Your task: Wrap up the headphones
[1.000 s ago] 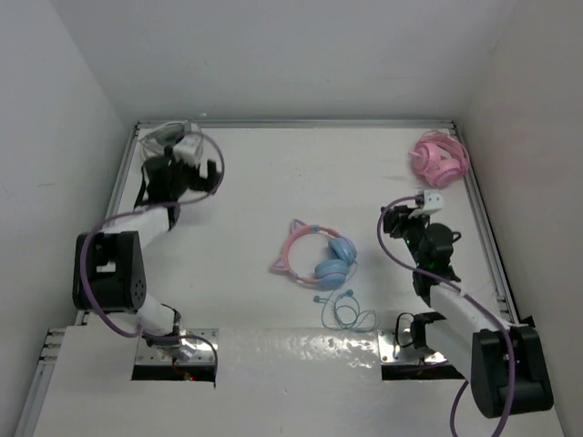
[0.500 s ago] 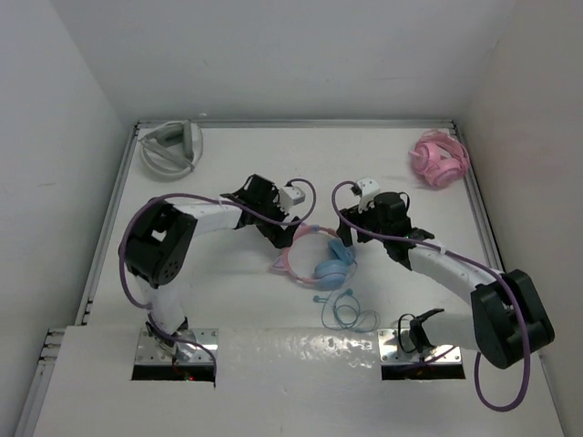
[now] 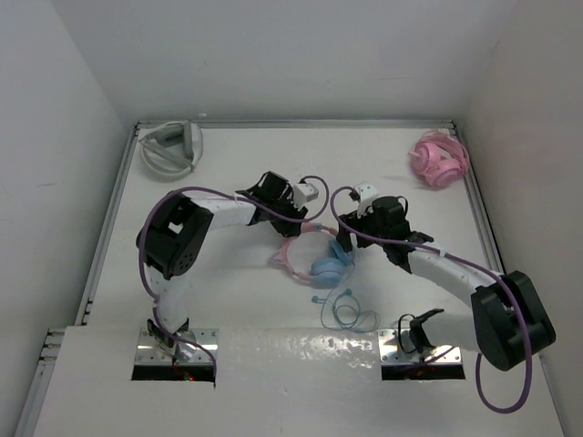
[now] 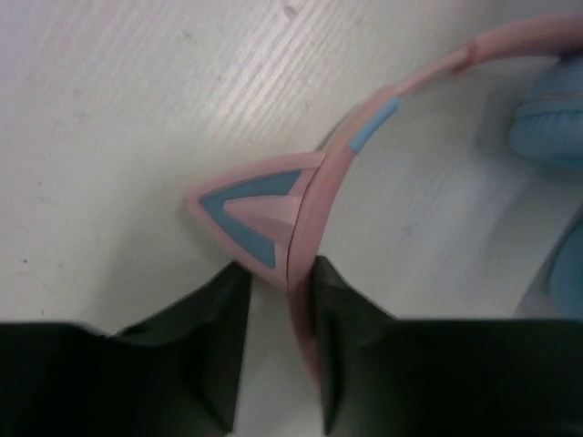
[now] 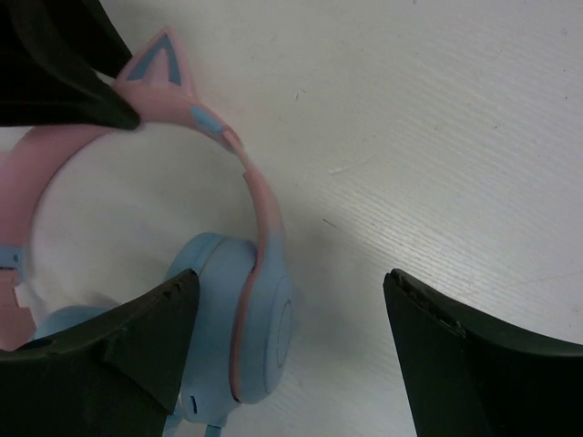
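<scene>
The headphones (image 3: 293, 259) lie mid-table: pink cat-ear headband, light blue ear cups (image 3: 328, 267), thin blue cable (image 3: 346, 311) coiled in front of them. My left gripper (image 3: 306, 226) is down at the top of the headband. In the left wrist view it (image 4: 280, 269) is shut on the pink band (image 4: 314, 205) just beside a cat ear (image 4: 250, 205). My right gripper (image 3: 351, 238) hangs over the right ear cup. In the right wrist view it (image 5: 290, 280) stands wide open, astride that cup (image 5: 246, 319) without touching it.
White-grey headphones (image 3: 171, 146) lie in the back left corner. An all-pink bundled pair (image 3: 439, 158) sits at the back right. Raised rails (image 3: 109, 209) and white walls bound the table on three sides.
Both arms swung in from the table's sides to the headphones. The left jaws closed on the headband, and the right jaws opened wide over the ear cup.
</scene>
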`<state>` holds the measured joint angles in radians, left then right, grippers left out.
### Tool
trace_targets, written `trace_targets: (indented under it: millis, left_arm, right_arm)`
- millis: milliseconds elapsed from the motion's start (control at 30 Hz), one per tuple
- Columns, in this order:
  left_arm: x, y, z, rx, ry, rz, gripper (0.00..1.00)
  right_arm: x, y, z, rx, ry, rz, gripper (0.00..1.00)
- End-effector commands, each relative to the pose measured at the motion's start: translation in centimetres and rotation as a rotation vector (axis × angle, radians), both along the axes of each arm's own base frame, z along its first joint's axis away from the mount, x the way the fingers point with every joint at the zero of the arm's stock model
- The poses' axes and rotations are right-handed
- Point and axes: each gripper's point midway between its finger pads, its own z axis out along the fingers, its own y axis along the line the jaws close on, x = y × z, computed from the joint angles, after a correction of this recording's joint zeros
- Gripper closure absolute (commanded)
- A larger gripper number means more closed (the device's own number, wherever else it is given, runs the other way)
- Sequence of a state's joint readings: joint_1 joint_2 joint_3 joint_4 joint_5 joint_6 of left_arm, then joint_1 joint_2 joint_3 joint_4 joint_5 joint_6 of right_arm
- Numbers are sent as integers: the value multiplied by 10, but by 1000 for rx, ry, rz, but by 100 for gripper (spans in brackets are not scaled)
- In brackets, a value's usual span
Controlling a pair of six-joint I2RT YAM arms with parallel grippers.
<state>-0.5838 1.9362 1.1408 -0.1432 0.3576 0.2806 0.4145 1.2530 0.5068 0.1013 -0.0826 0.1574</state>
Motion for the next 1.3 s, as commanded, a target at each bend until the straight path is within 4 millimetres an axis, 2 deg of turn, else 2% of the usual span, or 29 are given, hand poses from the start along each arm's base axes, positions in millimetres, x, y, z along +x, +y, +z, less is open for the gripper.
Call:
trace_targets:
  millis: [0, 67, 133, 200, 267, 333, 367, 400, 433, 467, 533, 567, 633, 667, 700, 733, 767, 933, 967, 1033, 1067, 1133, 1167, 1200, 1267]
  left_arm:
    - [-45, 20, -52, 118, 217, 17, 82]
    - [-42, 19, -50, 110, 215, 34, 100]
    - [-36, 18, -41, 86, 210, 56, 100]
    - [-25, 15, -22, 35, 189, 79, 100]
    - [1, 22, 13, -42, 149, 148, 100]
    - [31, 39, 46, -129, 112, 239, 100]
    - [42, 46, 72, -175, 68, 272, 100]
    - [58, 64, 89, -212, 48, 340, 100]
    - [67, 72, 107, -236, 14, 365, 100]
    - [72, 80, 133, -269, -38, 385, 100]
    - [82, 99, 163, -281, -120, 434, 100]
    - [82, 104, 184, -283, -176, 440, 100]
    - [80, 112, 208, -269, -230, 457, 100]
    - [78, 113, 215, -270, -239, 459, 100]
    - [76, 115, 220, -269, -238, 460, 100]
    - [74, 116, 229, -280, -250, 462, 100]
    - [73, 117, 232, -283, -251, 465, 100]
    - [73, 129, 253, -319, -244, 512, 100]
    - [73, 130, 259, -330, -247, 511, 100]
    - [72, 131, 264, -343, -243, 509, 100]
    - [70, 129, 266, -350, -235, 496, 100]
    - [65, 124, 269, -367, -221, 470, 100]
    - [63, 123, 269, -372, -216, 461, 100]
    - [61, 123, 272, -375, -218, 458, 100]
    - [60, 123, 271, -375, -213, 457, 100]
  right_arm:
    - [1, 6, 24, 39, -56, 24, 19]
    - [1, 11, 40, 67, -88, 41, 17]
    - [1, 13, 67, 103, -156, 54, 16]
    - [-1, 14, 85, 121, -203, 67, 14]
    - [-5, 14, 110, 145, -268, 83, 13]
    - [-9, 13, 129, 160, -323, 97, 13]
    - [-11, 14, 132, 164, -336, 109, 13]
    - [-13, 14, 135, 160, -351, 125, 13]
    - [-14, 14, 135, 157, -361, 134, 13]
    - [-16, 15, 132, 158, -373, 149, 14]
    - [-16, 18, 124, 150, -376, 177, 16]
    - [-19, 25, 113, 162, -356, 221, 17]
    - [-19, 39, 110, 198, -359, 286, 20]
    - [-20, 45, 93, 206, -314, 317, 21]
    - [-23, 53, 88, 229, -307, 351, 22]
    - [-19, 61, 93, 247, -347, 370, 22]
    - [-18, 66, 78, 239, -316, 377, 22]
    - [-16, 93, 68, 214, -365, 455, 20]
    - [-15, 94, 59, 201, -359, 450, 19]
    - [-4, 89, 56, 194, -407, 372, 18]
    - [0, 86, 47, 185, -398, 348, 18]
    - [10, 82, 49, 195, -444, 283, 18]
    - [14, 81, 37, 186, -431, 260, 18]
    - [22, 82, 46, 215, -474, 231, 18]
    - [27, 89, 43, 237, -473, 239, 18]
